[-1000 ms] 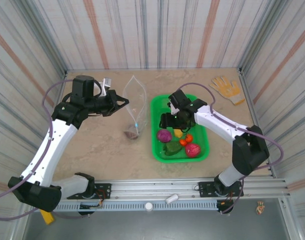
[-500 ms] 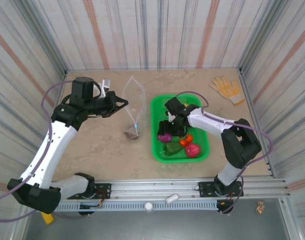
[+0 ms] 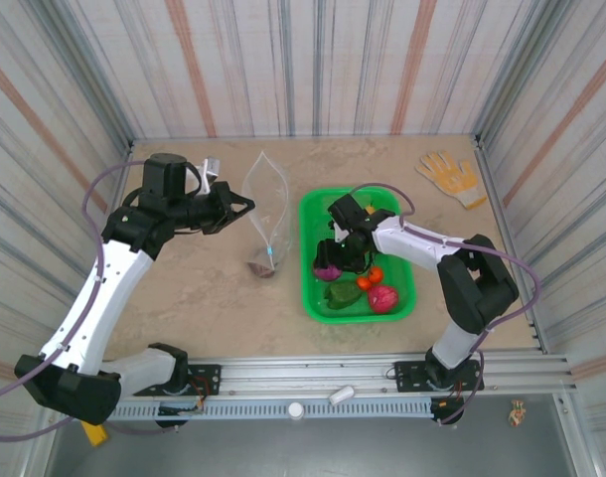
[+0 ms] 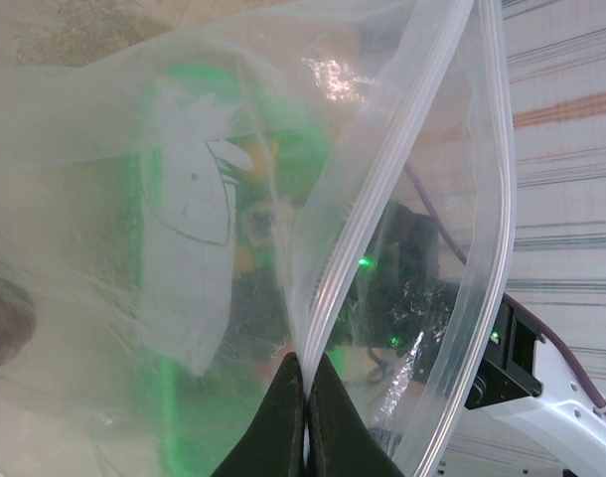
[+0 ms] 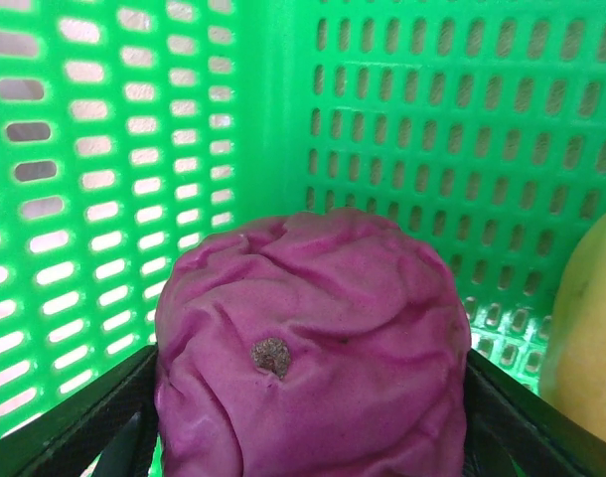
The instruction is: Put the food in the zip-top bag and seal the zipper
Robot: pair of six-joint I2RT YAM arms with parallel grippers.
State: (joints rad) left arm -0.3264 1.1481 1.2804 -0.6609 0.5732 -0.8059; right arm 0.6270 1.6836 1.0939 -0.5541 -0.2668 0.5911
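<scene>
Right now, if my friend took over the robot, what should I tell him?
Left gripper: shut on the bag at its zipper, holding the mouth open.
Right gripper: down in the basket, fingers either side of the purple piece; unclear whether it grips yet.
Done: a brownish piece lies at the bag's bottom.
Left to do: the purple piece, yellow piece, green piece, red piece and orange piece are in the basket. Bag them, then seal the zipper.
</scene>
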